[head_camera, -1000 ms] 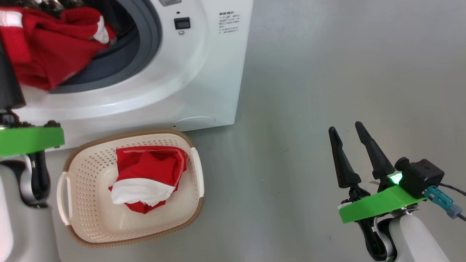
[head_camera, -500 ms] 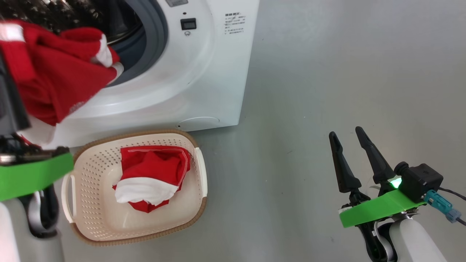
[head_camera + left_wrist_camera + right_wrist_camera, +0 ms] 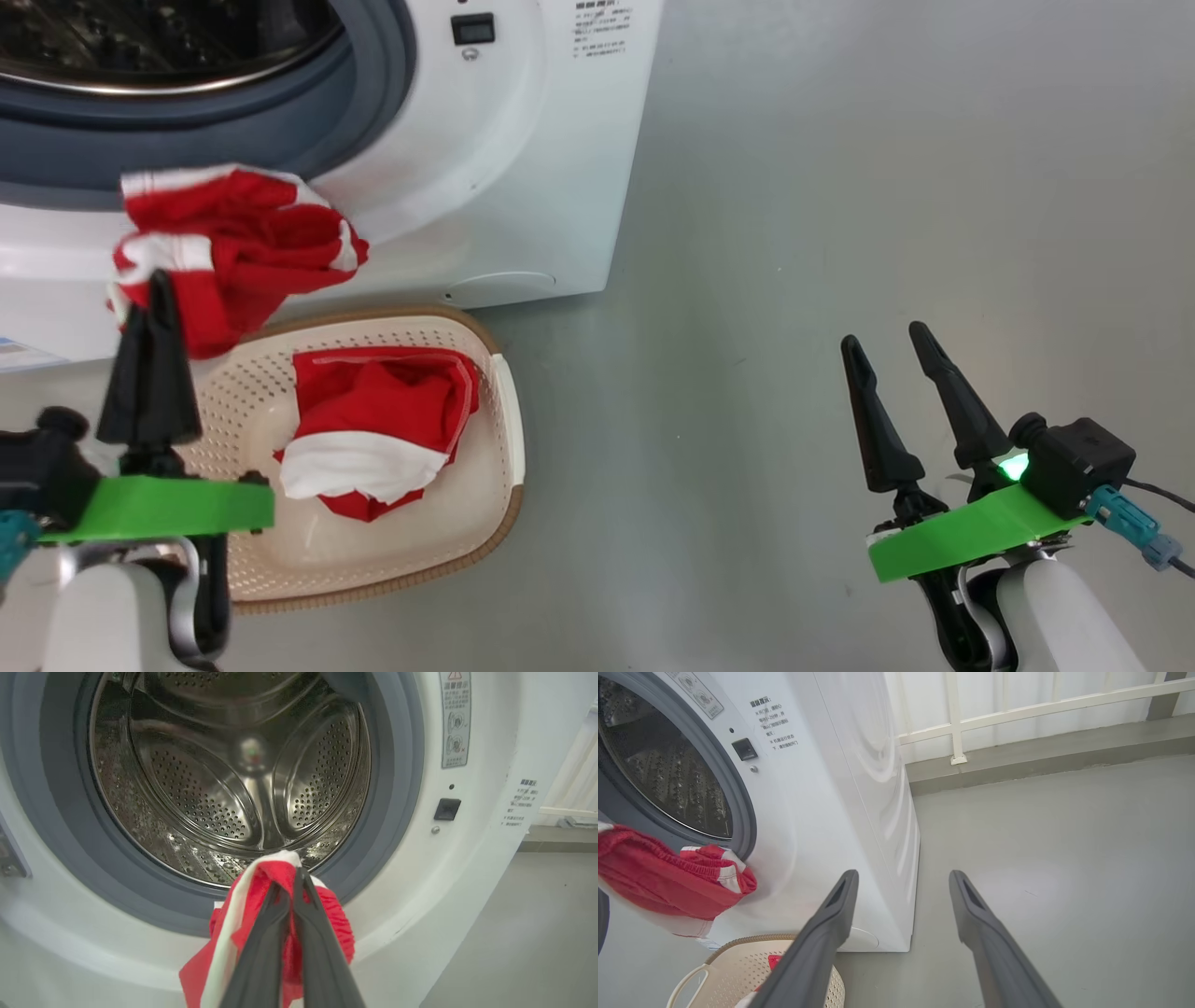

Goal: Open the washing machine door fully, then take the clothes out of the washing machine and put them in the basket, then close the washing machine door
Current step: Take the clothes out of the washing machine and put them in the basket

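I am in the unloading step. My left tool (image 3: 152, 299) is clamped tight on a red garment (image 3: 243, 243) with white bands, which bunches just past my fingertips in front of the washing machine (image 3: 523, 187). The basket (image 3: 401, 319) sits below the tool, a little to its right, with another red garment (image 3: 373, 420) already inside. Next, I judge, I must carry the garment over the basket's middle and let go. The drum (image 3: 224, 779) looks empty. My right tool (image 3: 885, 334) stands wide and holds nothing.

Laundry area, washing machine (image 3: 523, 187), grey floor (image 3: 887, 187), white railing (image 3: 952, 714)
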You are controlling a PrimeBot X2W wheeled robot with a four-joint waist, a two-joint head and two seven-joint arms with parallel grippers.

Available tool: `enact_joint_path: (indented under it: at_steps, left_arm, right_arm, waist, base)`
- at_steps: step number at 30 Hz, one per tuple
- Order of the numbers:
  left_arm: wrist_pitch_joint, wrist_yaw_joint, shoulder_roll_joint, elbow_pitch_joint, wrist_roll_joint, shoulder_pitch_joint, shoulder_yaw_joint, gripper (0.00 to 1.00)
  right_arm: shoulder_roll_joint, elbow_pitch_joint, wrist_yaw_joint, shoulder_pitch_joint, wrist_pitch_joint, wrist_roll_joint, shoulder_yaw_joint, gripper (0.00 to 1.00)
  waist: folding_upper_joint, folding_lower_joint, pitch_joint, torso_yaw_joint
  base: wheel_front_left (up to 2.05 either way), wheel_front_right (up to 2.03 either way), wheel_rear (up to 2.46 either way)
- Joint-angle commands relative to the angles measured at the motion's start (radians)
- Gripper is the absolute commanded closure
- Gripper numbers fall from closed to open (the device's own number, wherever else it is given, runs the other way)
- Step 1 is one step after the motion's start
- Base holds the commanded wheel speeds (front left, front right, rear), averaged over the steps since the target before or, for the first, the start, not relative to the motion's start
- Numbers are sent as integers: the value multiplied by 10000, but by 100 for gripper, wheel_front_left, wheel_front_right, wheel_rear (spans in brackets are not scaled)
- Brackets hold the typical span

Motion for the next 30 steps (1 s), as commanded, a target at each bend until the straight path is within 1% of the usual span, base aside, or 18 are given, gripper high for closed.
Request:
enact_joint_path:
  at_steps: [1, 7, 13, 16, 23, 26, 30]
  left_arm:
    - [-49, -55, 152, 35, -71, 124, 266, 100]
    - [-49, -55, 124, 1759, -17, -210, 171, 100]
    - [-49, -55, 229, 3641, 353, -919, -29, 100]
    - [-49, -55, 300, 4259, 555, -1254, -135, 100]
    - [-49, -55, 619, 5867, 800, -2231, -363, 100]
    - [-49, -55, 802, 6564, 965, -2656, -603, 100]
    - [-49, 36, 1037, 7491, 975, -3337, -562, 100]
  right_arm:
    - [13, -261, 63, -182, -65, -56, 198, 0]
    - [13, -295, 63, -425, -65, -98, 283, 0]
    - [13, -382, 63, -713, -65, -111, 318, 0]
    - [13, -428, 63, -812, -65, -99, 328, 0]
    - [13, -579, 63, -1177, -65, -7, 410, 0]
    - [13, -641, 63, -1334, -65, 2, 460, 0]
    - [13, -738, 63, -1546, -65, -33, 440, 0]
  waist:
    - [-1, 0, 163, -11]
    - [-1, 0, 641, -41]
    - [-1, 0, 1345, -173]
    - [-1, 0, 1709, -235]
    - [-1, 0, 2676, -433]
    - [-1, 0, 3062, -515]
    - [-1, 0, 3527, -575]
  base:
    - [0, 0, 0]
    - [0, 0, 0]
    - [0, 0, 0]
    - [0, 0, 0]
    - [0, 0, 0]
    - [0, 0, 0]
    - [0, 0, 0]
